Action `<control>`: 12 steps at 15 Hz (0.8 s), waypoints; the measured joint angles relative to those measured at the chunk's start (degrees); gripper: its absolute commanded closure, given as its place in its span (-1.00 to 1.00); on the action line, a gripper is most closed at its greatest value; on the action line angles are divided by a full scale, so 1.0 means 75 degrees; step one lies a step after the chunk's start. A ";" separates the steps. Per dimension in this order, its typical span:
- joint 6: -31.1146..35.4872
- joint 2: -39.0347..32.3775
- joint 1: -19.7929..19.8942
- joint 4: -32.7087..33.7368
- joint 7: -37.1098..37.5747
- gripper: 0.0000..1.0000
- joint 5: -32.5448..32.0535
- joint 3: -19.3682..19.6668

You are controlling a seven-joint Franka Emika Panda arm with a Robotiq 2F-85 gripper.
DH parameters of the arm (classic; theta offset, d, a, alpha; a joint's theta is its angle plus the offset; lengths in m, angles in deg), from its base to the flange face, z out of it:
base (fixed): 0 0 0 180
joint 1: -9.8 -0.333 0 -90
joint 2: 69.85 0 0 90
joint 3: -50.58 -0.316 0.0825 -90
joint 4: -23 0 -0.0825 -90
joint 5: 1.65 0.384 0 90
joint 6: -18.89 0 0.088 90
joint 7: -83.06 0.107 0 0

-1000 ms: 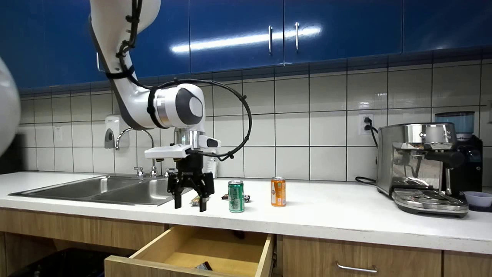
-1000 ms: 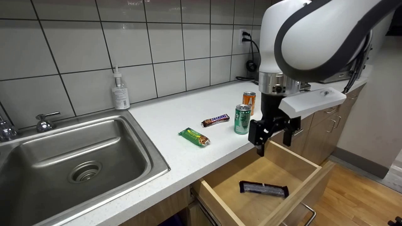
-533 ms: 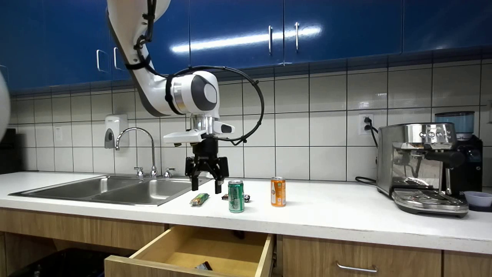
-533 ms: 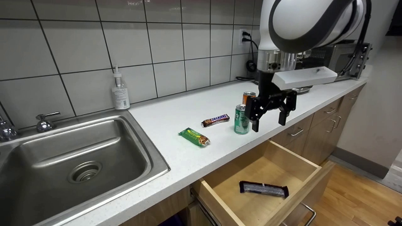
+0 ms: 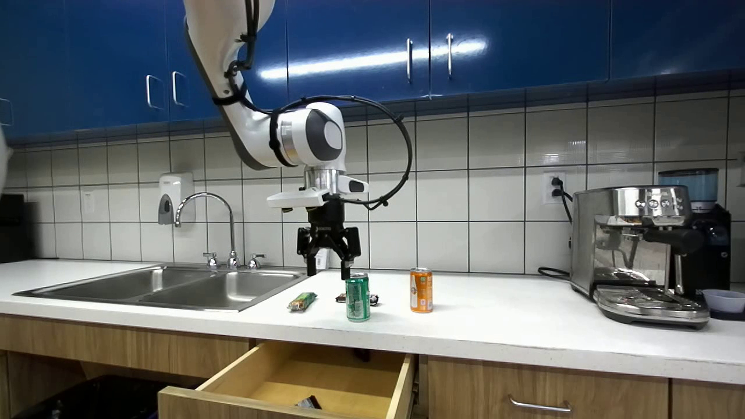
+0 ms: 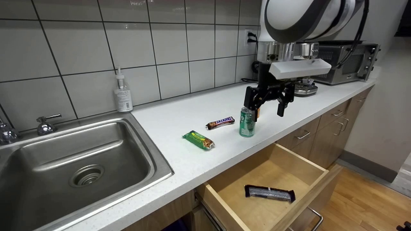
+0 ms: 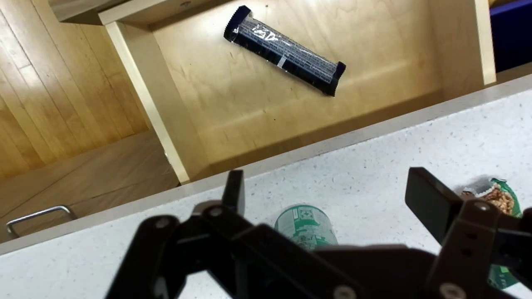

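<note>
My gripper (image 5: 329,272) is open and empty, pointing down above the counter. It also shows in an exterior view (image 6: 267,115) and in the wrist view (image 7: 328,187). The nearest thing is an upright green can (image 5: 358,302), also in the wrist view (image 7: 307,226), partly hidden by the gripper. The fingertips are about its top height; contact cannot be told. An orange can (image 5: 421,291) stands behind it, mostly hidden in an exterior view (image 6: 258,112). A Snickers bar (image 6: 220,123) and a green-wrapped bar (image 6: 198,140) lie on the counter. A dark wrapped bar (image 7: 286,52) lies in the open drawer (image 6: 308,197).
A steel sink (image 6: 160,160) with a faucet (image 5: 231,233) is set in the counter. A pump bottle (image 6: 123,96) stands by the wall. An espresso machine (image 5: 634,250) and a toaster oven (image 6: 348,64) stand farther along the counter. Blue cabinets (image 5: 361,52) hang above.
In both exterior views my gripper has risen from over the drawer. It has moved toward the green can and over the counter. It stays open. The cans, bars and drawer have not moved.
</note>
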 measured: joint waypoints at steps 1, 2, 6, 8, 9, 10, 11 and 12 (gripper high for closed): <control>-0.0006 -0.0038 0.0000 0.0036 -0.0010 -1.00 0.0000 -0.0004; -0.0011 -0.0056 0.0000 0.0054 -0.0018 -1.00 0.0000 -0.0004; -0.0018 -0.0087 -0.0001 0.0061 -0.0026 -1.00 0.0000 -0.0006; -0.0011 -0.0140 -0.0001 0.0065 0.0002 -1.00 0.0000 -0.0007; 0.0002 -0.0161 -0.0001 0.0071 0.0028 -1.00 0.0000 -0.0007; 0.0016 -0.0178 -0.0001 0.0085 0.0067 -1.00 0.0001 -0.0007; 0.0022 -0.0198 -0.0001 0.0111 0.0099 -1.00 0.0006 -0.0007; 0.0027 -0.0223 -0.0001 0.0147 0.0126 -1.00 0.0017 -0.0007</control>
